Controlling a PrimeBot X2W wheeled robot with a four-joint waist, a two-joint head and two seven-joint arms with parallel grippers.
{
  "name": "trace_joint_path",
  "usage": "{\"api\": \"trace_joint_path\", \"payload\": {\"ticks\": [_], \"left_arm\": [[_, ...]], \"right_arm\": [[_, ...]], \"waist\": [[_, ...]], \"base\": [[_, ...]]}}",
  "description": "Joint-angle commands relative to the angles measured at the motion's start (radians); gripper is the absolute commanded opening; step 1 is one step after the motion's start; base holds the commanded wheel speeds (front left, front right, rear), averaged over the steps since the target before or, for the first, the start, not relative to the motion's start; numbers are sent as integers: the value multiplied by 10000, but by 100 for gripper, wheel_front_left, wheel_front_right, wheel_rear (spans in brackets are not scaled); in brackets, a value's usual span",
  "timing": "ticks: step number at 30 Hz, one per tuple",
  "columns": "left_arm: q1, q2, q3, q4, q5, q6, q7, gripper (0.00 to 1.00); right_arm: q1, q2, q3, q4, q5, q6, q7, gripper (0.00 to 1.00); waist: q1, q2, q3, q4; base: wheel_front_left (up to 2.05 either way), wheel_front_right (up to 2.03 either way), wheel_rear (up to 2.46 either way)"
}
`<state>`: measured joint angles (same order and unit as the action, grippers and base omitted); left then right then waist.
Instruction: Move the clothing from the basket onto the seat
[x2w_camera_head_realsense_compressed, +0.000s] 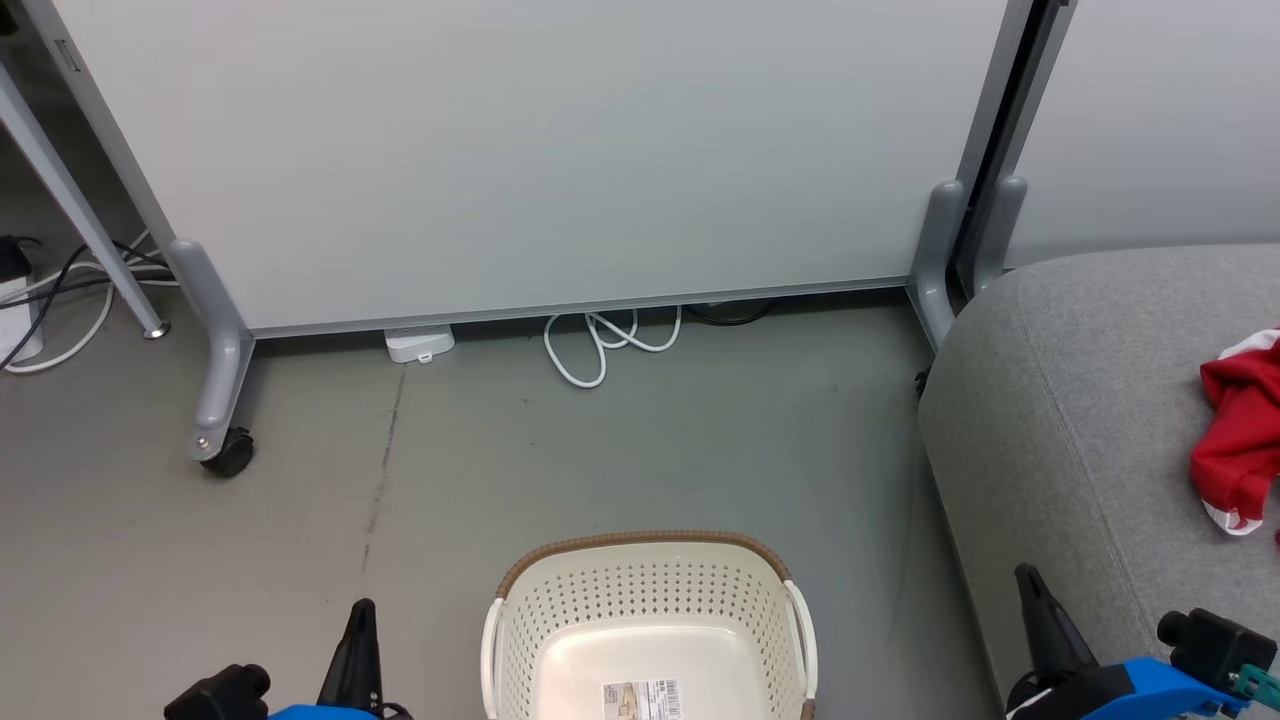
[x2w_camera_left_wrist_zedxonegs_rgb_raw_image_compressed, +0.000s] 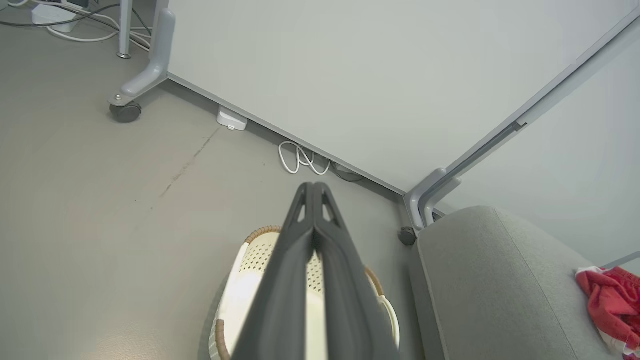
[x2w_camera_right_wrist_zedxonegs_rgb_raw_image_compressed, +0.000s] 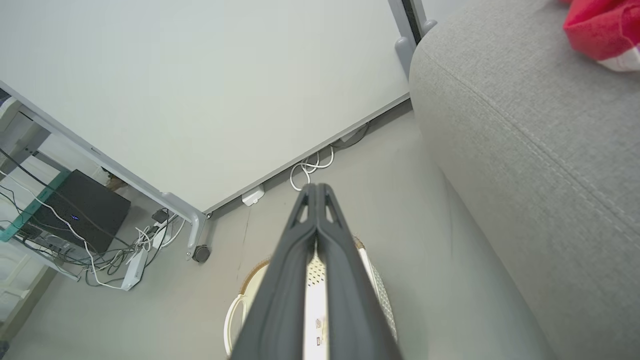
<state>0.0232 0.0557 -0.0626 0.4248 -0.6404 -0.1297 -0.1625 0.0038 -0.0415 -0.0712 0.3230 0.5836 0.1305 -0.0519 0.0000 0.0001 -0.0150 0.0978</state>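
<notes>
We see the soft red clothing (x2w_camera_head_realsense_compressed: 1238, 430) w/ white trim lying on the big grey fabric seat (x2w_camera_head_realsense_compressed: 1080, 400) — right of the cream perforated plastic basket (x2w_camera_head_realsense_compressed: 640, 590). Our left tool (x2w_camera_left_wrist_zedxonegs_rgb_raw_image_compressed: 314, 187) & right tool (x2w_camera_right_wrist_zedxonegs_rgb_raw_image_compressed: 316, 186) flank the basket — both pinched closed, gripping nothing.

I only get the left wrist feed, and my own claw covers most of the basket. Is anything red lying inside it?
Observer: No red in the part the head view shows. The basket has a bare cream floor with only a sticker label on it. Its near end is cut off by the picture's edge.
Operator: Is the right claw carrying anything?
Observer: No. In its own wrist view the right claw is shut and empty.
Operator: What is beyond the cables at my top left?
Observer: The right wrist view shows a black box on a low shelf, with tangled cables beside it.
</notes>
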Motion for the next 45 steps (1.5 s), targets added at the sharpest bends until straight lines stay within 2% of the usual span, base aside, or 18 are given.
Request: {"api": "trace_joint_path", "payload": {"ticks": [1, 22, 45], "left_arm": [[-333, 56, 106, -204, -327, -3, 75, 0], [-645, 97, 508, -699, -3151, -6, 798, 0], [-911, 105, 891, -1104, -5510, -9, 1436, 0]], "right_arm": [[-319, -48, -32, -193, 355, 2, 71, 0], [-579, -69, -153, -386, 3269, 3, 537, 0], [-802, -88, -252, -539, 5727, 3, 938, 0]], "waist": [[0, -1, 2, -11], [0, -1, 40, -212], [0, -1, 79, -423]], "base": [[0, 0, 0], [0, 0, 0], [0, 0, 0]]}}
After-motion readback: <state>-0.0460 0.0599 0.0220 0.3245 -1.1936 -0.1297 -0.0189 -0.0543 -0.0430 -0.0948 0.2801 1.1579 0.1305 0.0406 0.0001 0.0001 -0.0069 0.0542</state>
